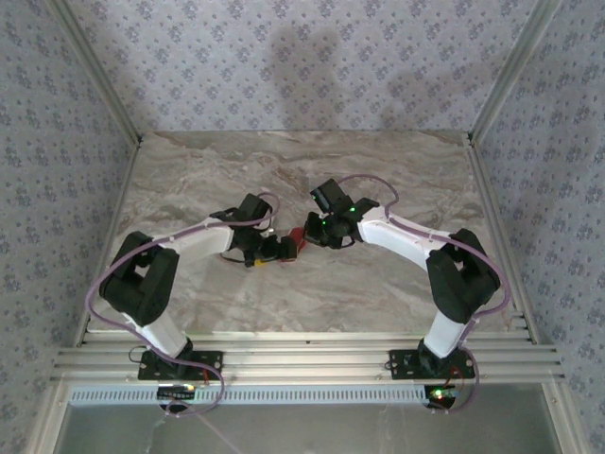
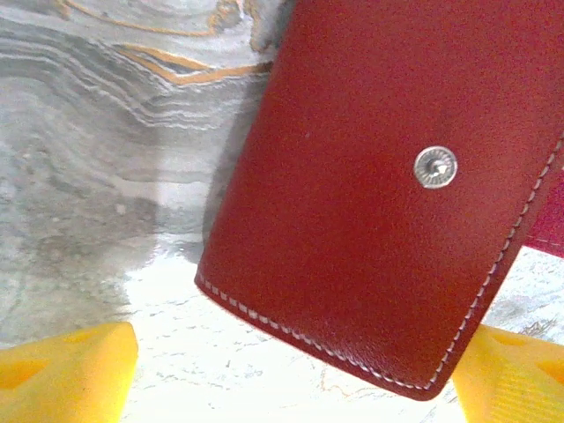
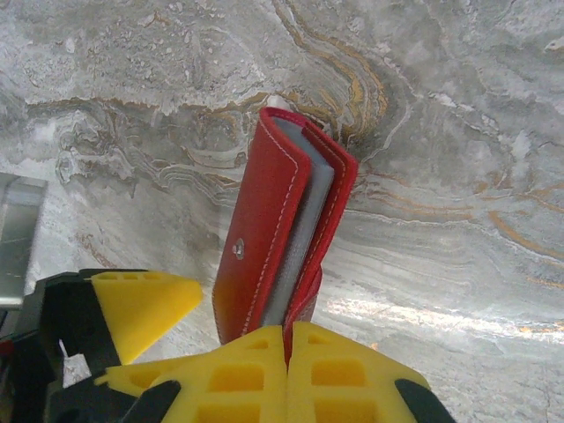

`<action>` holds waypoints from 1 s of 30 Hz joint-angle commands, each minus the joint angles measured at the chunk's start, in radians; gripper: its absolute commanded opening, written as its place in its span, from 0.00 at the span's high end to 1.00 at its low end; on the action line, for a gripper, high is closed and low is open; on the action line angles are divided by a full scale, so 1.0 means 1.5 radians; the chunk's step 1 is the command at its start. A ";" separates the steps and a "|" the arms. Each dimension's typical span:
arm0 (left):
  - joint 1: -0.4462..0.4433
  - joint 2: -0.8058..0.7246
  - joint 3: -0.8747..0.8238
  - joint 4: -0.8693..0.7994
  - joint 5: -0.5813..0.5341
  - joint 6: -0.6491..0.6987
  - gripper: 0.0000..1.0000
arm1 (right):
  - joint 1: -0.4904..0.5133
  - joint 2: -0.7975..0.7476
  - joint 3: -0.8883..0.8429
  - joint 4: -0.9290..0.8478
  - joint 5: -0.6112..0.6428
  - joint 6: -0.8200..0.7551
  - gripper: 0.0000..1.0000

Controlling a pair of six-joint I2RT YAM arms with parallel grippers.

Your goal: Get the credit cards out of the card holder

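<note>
at the centre of the grey-veined marble-pattern table top (image 1: 378,180), between the two arms, is the small flat red leather card holder (image 1: 291,244). it stands roughly on edge and appears raised off the surface, with a shadow beneath it. it is folded but not flat. in the right wrist view the two red flaps gape slightly, and a pale grey inner layer (image 3: 304,225) fills the gap between them. whether that layer is pocket lining or card edges cannot be told. the outer flap carries a round silver snap stud (image 2: 435,166) and a line of white stitching along its border.

the right gripper (image 3: 286,361) has its yellow pads pressed together on the near end of the card holder, pinching it. the red leather runs down into the seam between the pads.

the left gripper (image 2: 291,388) is spread wide. one yellow fingertip (image 2: 62,370) stands at the lower left of the left wrist view. the other stands at the lower right, just beside the card holder's stitched corner. the outer face lies across the space between them. whether either fingertip touches it cannot be told.

seen from the top view, both black-and-white arms bend inward from their bases at the near edge. patterned blue-grey wall panels (image 1: 284,57) enclose the table on three sides.
</note>
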 commanded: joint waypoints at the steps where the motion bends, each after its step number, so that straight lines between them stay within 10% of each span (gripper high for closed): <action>1: 0.015 -0.038 0.009 -0.022 -0.019 0.008 0.10 | -0.005 -0.021 -0.005 -0.004 0.003 0.005 1.00; 11: 0.048 -0.042 0.015 -0.031 -0.027 0.009 0.12 | -0.007 -0.021 -0.004 -0.008 0.001 -0.003 1.00; 30: 0.069 -0.012 -0.008 0.009 0.050 -0.010 0.84 | -0.052 -0.036 -0.054 -0.056 -0.005 -0.126 1.00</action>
